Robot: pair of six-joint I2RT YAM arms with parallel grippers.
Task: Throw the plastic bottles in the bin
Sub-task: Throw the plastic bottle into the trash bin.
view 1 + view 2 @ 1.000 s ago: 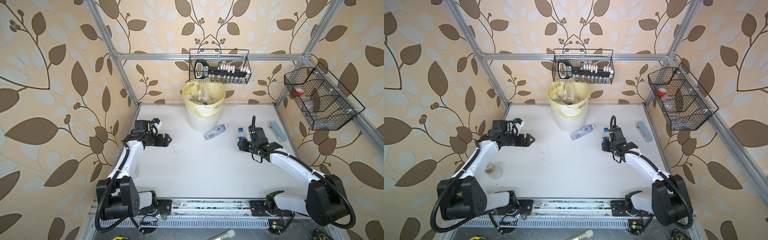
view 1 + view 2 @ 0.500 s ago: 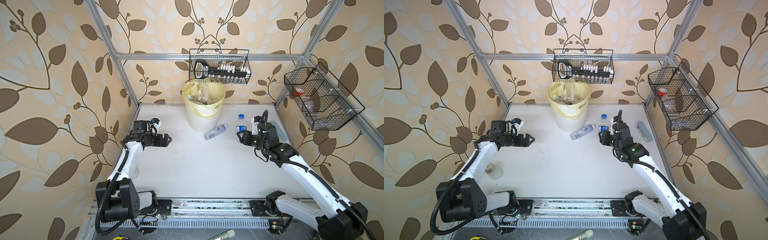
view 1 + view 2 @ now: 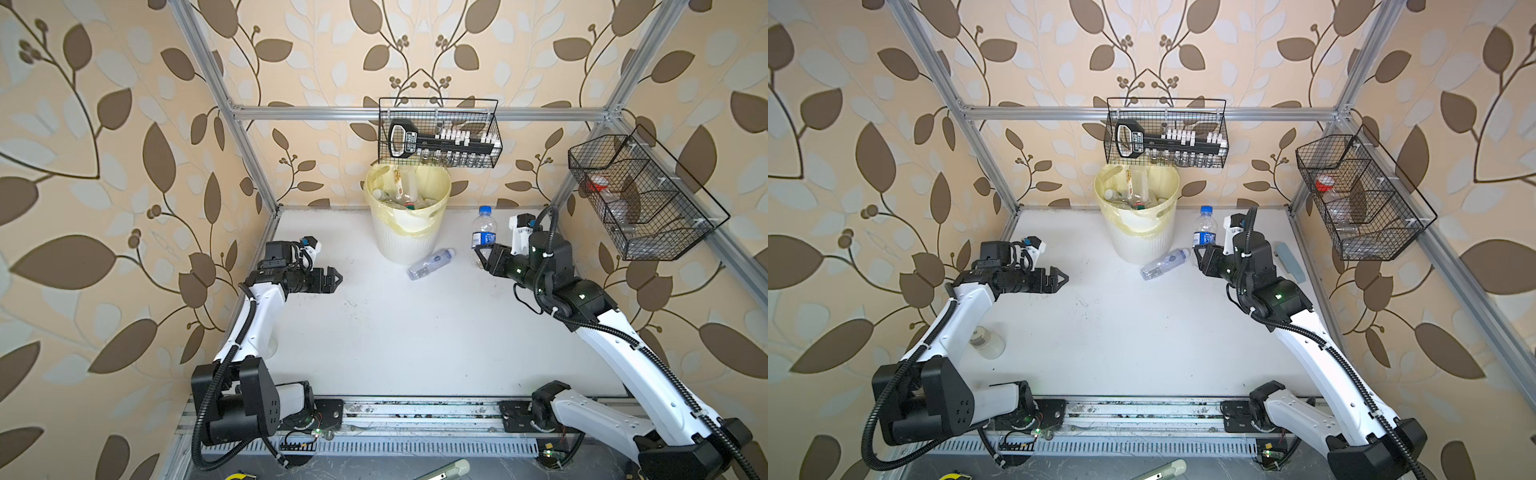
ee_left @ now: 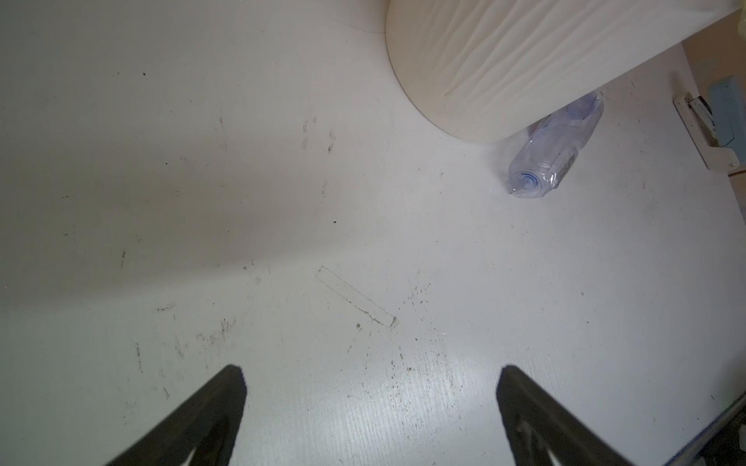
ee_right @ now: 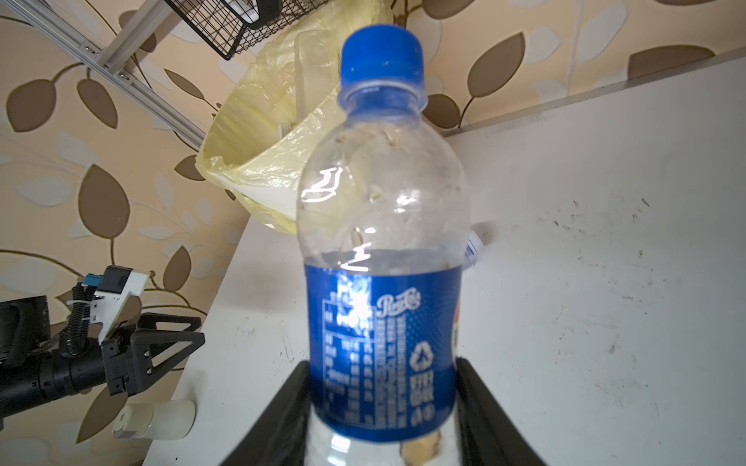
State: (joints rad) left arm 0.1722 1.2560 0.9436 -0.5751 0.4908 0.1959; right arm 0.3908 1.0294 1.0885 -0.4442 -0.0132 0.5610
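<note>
My right gripper (image 3: 482, 255) (image 3: 1202, 255) (image 5: 381, 363) is shut on the lower body of a clear plastic bottle (image 3: 483, 232) (image 3: 1204, 230) (image 5: 383, 250) with a blue cap and blue label. It holds the bottle upright above the table, to the right of the bin (image 3: 405, 245) (image 3: 1138, 247) (image 5: 262, 153). The cream ribbed bin has a yellow liner and several bottles inside. Another clear bottle (image 3: 430, 264) (image 3: 1163, 264) (image 4: 553, 157) lies on its side at the bin's foot. At the left my left gripper (image 3: 334, 278) (image 3: 1061, 277) (image 4: 369, 369) hangs open and empty over bare table.
A black wire basket (image 3: 438, 133) with vials hangs on the back rail right above the bin. A second wire basket (image 3: 640, 199) hangs on the right wall. A pale blue block (image 3: 1289, 262) lies by the right edge. A small jar (image 3: 986, 343) sits beside the left arm.
My right arm has lifted the blue-label bottle off the table and carried it back and higher, nearer the bin. The left arm and the lying bottle have not moved.
</note>
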